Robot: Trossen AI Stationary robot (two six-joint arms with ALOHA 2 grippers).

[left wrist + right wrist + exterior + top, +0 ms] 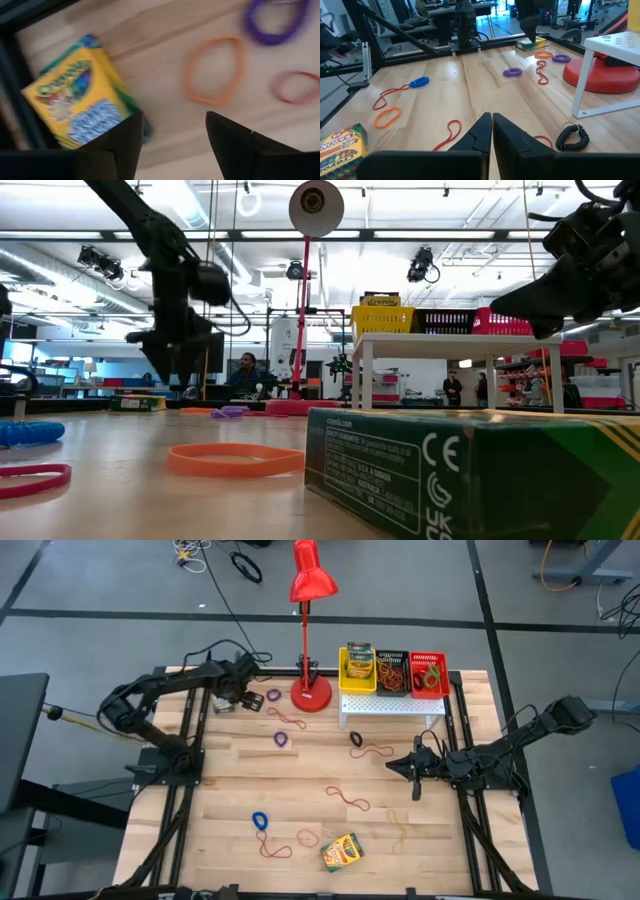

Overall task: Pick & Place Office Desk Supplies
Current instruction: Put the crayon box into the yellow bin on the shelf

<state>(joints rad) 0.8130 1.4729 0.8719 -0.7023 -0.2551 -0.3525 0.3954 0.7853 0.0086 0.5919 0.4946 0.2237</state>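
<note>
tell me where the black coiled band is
In the high view the black coiled band lies on the table just in front of the white stand, left of the right gripper.

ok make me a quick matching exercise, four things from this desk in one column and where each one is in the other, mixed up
Things:
1. red desk lamp
2. crayon box lying alone
3. left gripper
4. black coiled band

Places or states:
A. on the table's near part, by the front edge
B. open, above the table beside another crayon box
C. on the wood just in front of the white stand
D. standing left of the white stand and its yellow bin

Pairs: 1-D, 2-A, 3-B, 4-C
</note>
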